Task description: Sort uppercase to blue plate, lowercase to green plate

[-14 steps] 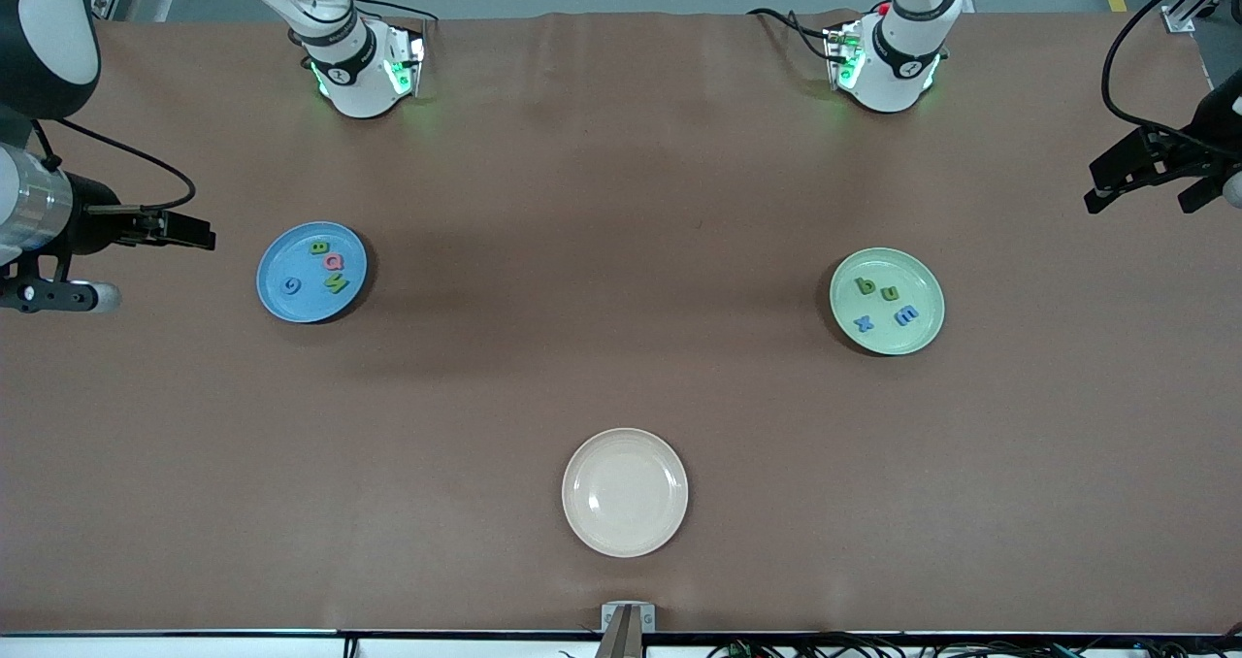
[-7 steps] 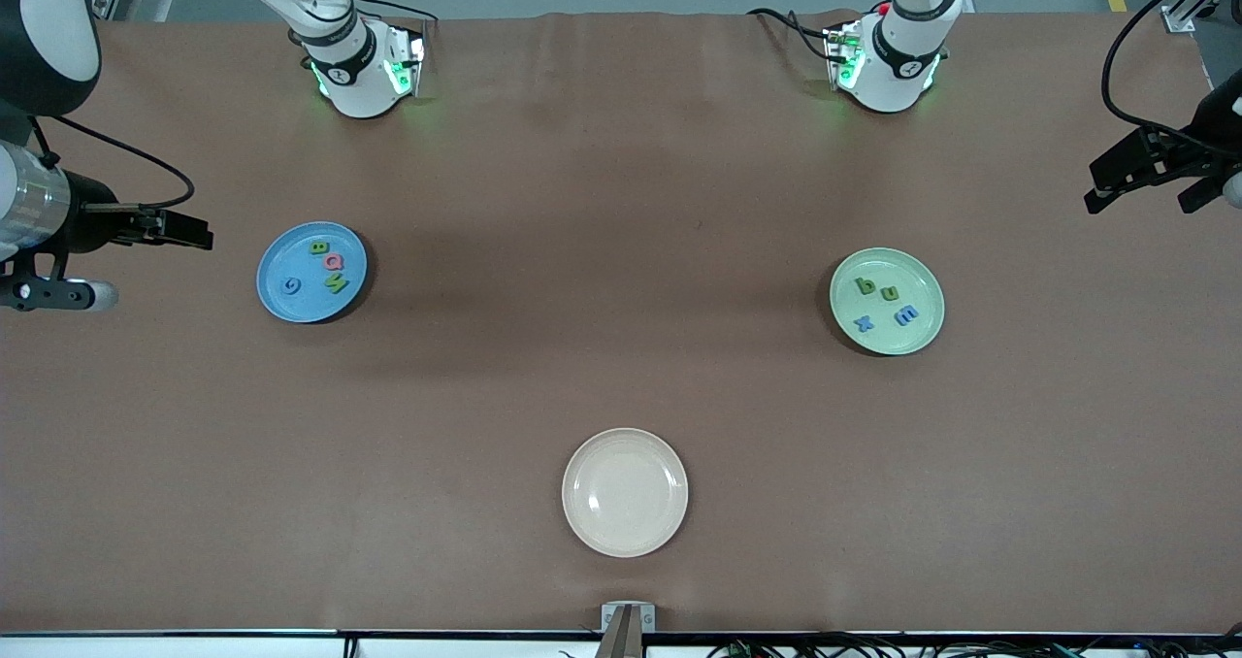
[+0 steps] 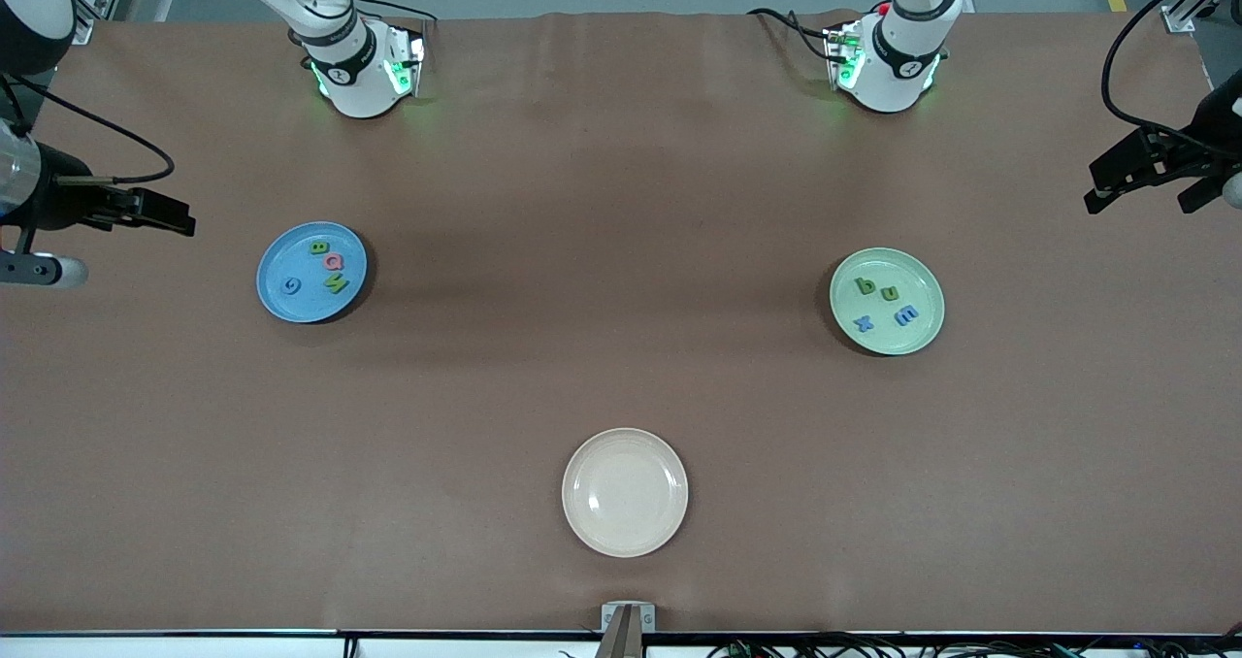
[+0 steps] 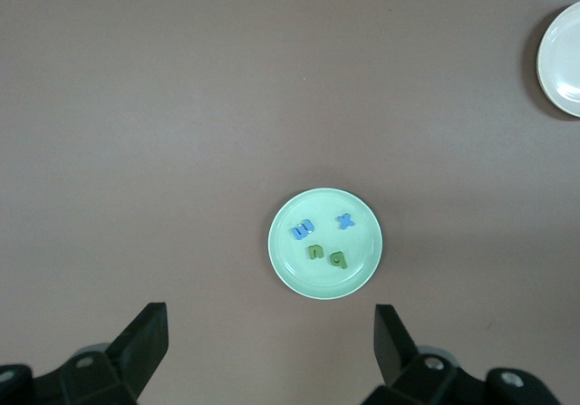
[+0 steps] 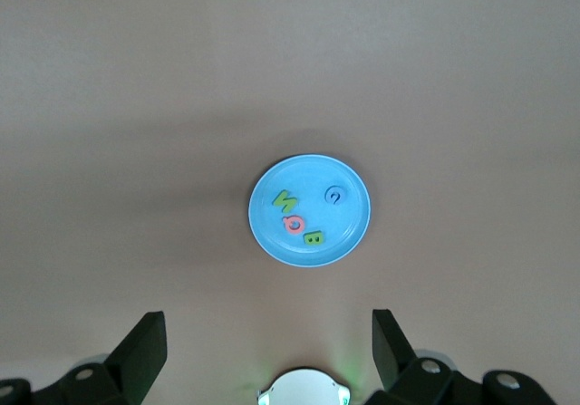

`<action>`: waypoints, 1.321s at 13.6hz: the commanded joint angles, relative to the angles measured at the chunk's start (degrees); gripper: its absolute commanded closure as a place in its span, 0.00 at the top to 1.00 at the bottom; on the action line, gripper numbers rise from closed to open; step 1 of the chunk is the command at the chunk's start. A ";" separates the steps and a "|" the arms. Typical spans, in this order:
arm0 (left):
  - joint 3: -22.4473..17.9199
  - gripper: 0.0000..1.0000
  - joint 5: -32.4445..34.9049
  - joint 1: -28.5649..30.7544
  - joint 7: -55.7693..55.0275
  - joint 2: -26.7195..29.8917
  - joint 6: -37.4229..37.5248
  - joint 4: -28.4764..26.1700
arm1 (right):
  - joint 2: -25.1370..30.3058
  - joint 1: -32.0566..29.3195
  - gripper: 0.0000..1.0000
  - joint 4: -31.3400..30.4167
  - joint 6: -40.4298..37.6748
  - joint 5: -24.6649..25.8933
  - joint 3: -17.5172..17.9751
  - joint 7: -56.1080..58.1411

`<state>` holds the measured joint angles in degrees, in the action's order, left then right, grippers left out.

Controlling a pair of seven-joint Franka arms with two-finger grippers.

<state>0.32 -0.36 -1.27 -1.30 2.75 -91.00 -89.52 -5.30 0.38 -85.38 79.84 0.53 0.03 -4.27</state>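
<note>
The blue plate (image 3: 309, 307) holds the uppercase letters: green B (image 3: 318, 247), pink Q (image 3: 333, 263), green M (image 3: 336, 284) and blue G (image 3: 289, 286). The green plate (image 3: 920, 284) holds the lowercase letters: green b (image 3: 866, 286), green u (image 3: 889, 294), blue m (image 3: 904, 316) and blue x (image 3: 863, 324). My right gripper (image 3: 182, 219) hangs open and empty, high over the right arm's end of the table, looking down on the blue plate (image 5: 344, 224). My left gripper (image 3: 1094, 198) waits open and empty, high over the left arm's end, looking down on the green plate (image 4: 365, 246).
An empty cream plate (image 3: 625, 492) lies mid-table, nearer to the front camera than both other plates; it also shows in the left wrist view (image 4: 562, 61). The right arm's base (image 5: 304, 391) shows between the right gripper's fingers. The table is covered in brown cloth.
My right gripper has drawn a little away from the blue plate, toward the right arm's end of the table. The left arm, plates and letters have not moved.
</note>
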 commanded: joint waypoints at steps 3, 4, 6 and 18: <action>0.38 1.00 -0.34 0.65 -0.11 0.42 0.04 -0.40 | 8.36 0.50 1.00 -7.69 2.78 0.70 -0.90 1.28; 0.38 1.00 -0.43 0.65 -0.11 0.33 0.04 -0.40 | 9.24 0.50 1.00 -7.87 2.78 0.70 -0.82 1.28; 0.38 1.00 -0.43 0.65 -0.11 0.33 0.04 -0.40 | 10.83 0.50 1.00 -7.78 2.60 0.70 -0.82 1.28; 0.38 1.00 -0.43 0.65 -0.11 0.33 0.04 -0.48 | 9.34 0.41 1.00 -0.66 0.23 1.05 -0.82 0.66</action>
<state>0.32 -0.36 -1.19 -1.31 2.74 -91.00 -89.91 5.05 0.38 -87.49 81.04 0.82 -0.72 -3.70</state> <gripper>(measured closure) 0.000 0.000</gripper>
